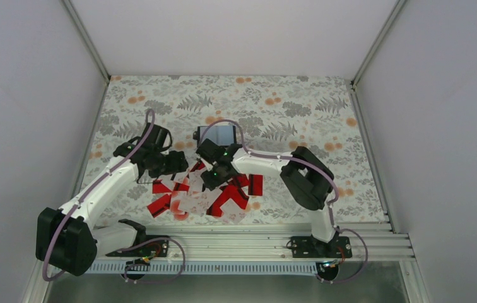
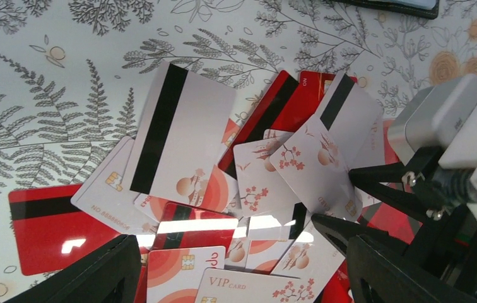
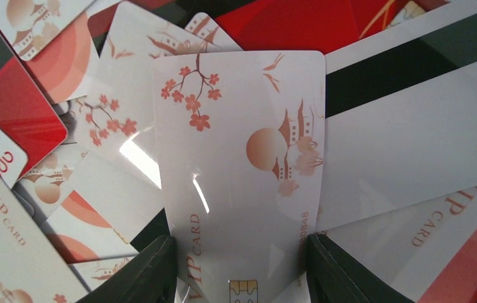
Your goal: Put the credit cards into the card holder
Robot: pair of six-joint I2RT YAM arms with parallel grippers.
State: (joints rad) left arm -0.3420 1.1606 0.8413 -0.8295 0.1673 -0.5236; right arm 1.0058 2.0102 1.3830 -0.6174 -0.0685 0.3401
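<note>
Top: left gripper [image 1: 174, 165] and right gripper [image 1: 212, 178] sit over the credit cards [image 1: 188, 199]; card holder [image 1: 216, 134] lies just beyond the pile. Left wrist: left jaws spread, empty. Right wrist: right jaws pinch a white card [image 3: 239, 145] by its long edges. It bows and may pop out. It reads "VIP CARD".

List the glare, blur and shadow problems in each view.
Left wrist: a bright glare strip on the red card near the bottom; the left pincer's fingers dark and soft. Right wrist: glare streaks on the white VIP card between the right pincer's fingers. Top external: even, soft light; cards too small for detail.
</note>
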